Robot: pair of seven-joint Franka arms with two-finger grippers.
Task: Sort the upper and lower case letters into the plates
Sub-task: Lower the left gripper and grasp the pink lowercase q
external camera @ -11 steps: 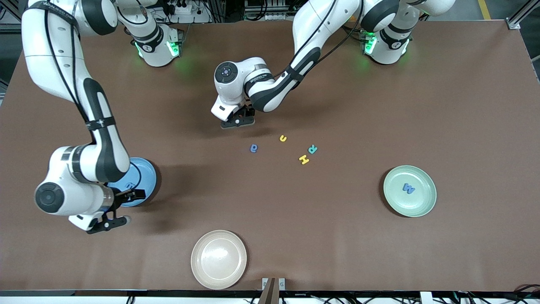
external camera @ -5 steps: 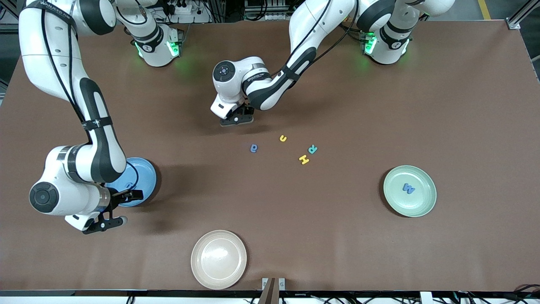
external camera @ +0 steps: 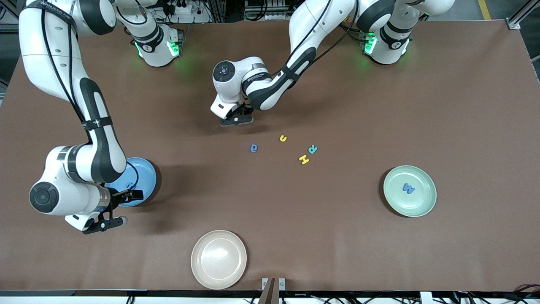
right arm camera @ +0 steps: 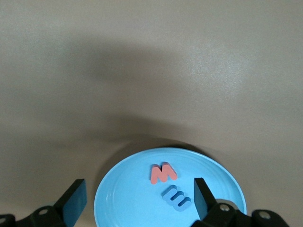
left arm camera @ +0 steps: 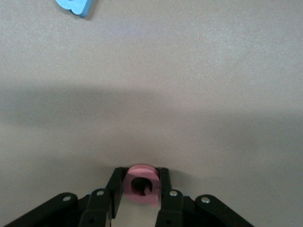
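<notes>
My left gripper point(external camera: 237, 121) is low over the table's middle, shut on a red letter point(left arm camera: 140, 184) that lies flat between the fingertips. A blue letter point(external camera: 253, 148) lies close by and also shows in the left wrist view point(left arm camera: 73, 5). A yellow letter point(external camera: 283, 138), a teal R point(external camera: 312, 149) and a yellow H point(external camera: 303, 159) lie loose nearby. The mint green plate point(external camera: 426, 202) holds a blue W point(external camera: 408, 188). My right gripper point(external camera: 124, 207) is open and empty over the edge of the blue plate point(external camera: 145, 177), which holds a red M point(right arm camera: 163, 173) and a blue letter point(right arm camera: 176, 197).
A beige plate point(external camera: 218, 259) sits empty near the table's front edge, between the two coloured plates. The right arm's forearm hangs over part of the blue plate. The table point(external camera: 379, 105) is brown.
My right arm has shifted a little toward its own end of the table. My left gripper has moved very slightly toward the robots' bases. The loose letters have not moved.
</notes>
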